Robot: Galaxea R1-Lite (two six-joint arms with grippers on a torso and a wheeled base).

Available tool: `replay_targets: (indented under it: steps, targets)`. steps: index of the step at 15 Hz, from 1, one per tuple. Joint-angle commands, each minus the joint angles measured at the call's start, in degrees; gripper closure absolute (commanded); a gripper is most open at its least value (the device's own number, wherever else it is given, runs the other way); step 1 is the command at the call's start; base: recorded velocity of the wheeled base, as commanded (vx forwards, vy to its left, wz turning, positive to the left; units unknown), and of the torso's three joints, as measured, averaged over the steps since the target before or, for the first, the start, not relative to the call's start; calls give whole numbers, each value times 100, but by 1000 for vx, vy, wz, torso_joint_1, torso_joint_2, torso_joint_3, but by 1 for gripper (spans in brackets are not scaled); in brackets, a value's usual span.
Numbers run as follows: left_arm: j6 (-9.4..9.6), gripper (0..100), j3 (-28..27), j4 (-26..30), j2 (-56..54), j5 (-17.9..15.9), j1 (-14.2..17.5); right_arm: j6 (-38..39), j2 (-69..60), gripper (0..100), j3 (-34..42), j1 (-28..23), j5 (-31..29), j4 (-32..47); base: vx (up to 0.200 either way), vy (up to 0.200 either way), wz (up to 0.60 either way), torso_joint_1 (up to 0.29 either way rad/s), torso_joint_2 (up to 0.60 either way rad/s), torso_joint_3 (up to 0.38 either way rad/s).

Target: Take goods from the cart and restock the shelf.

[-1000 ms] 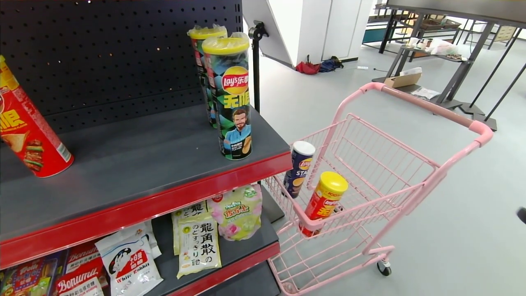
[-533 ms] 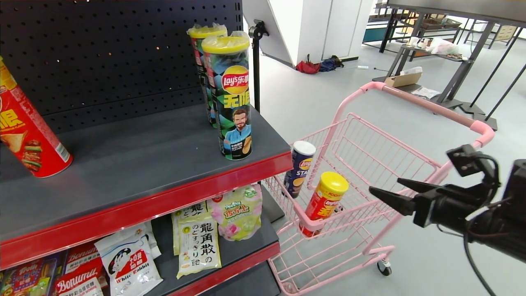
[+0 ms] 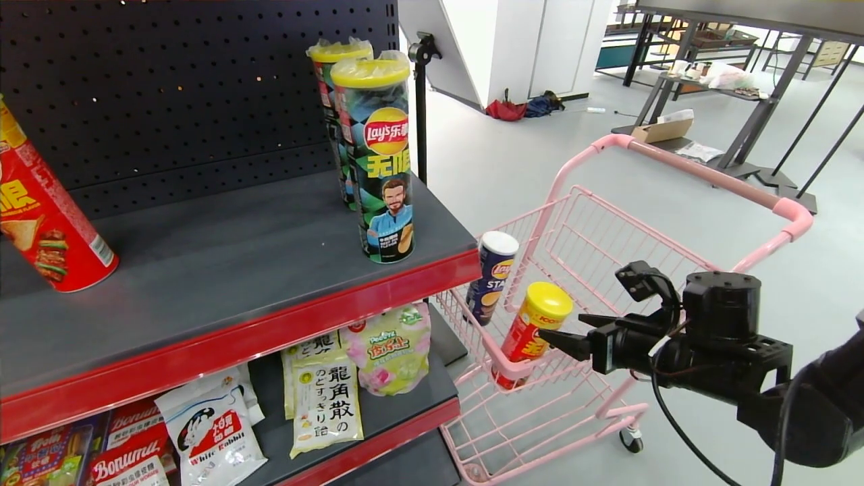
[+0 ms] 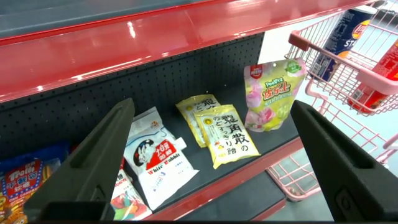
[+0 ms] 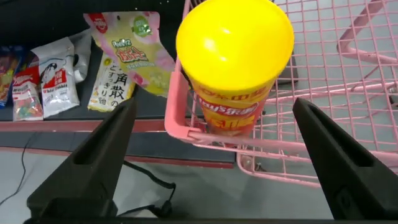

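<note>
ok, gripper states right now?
Left gripper: open, empty.
Right gripper: open, empty, close to the yellow-lidded can in the cart.

Mid-frame, a yellow-lidded can stands upright in the pink cart's corner, between the right gripper's spread fingers. Snack bags lie on the shelf beyond.

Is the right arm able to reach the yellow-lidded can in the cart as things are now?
Probably yes. The right gripper is open and points at the yellow-lidded can from close by; the can's lid stands above the cart rim, and nothing lies between them.
</note>
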Motion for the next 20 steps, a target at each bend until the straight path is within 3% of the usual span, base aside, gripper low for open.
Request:
replay_targets:
  steps: [1, 12, 16, 20]
  targets:
    - [1, 0, 0, -2, 2, 0, 4, 1, 352, 0, -199, 1, -1, 2, 0, 0, 0, 0, 0, 0]
    - [10, 0, 0, -2, 2, 0, 4, 1, 1117, 0, -938, 71, -44, -42, 0, 0, 0, 0, 0, 0]
    - [10, 0, 0, -2, 2, 0, 4, 10, 1591, 0, -903, 107, -150, -912, 0, 0, 0, 0, 0, 0]
    - [10, 0, 0, -2, 2, 0, 4, 45, 1626, 0, -991, 159, -176, -921, 0, 0, 0, 0, 0, 0]
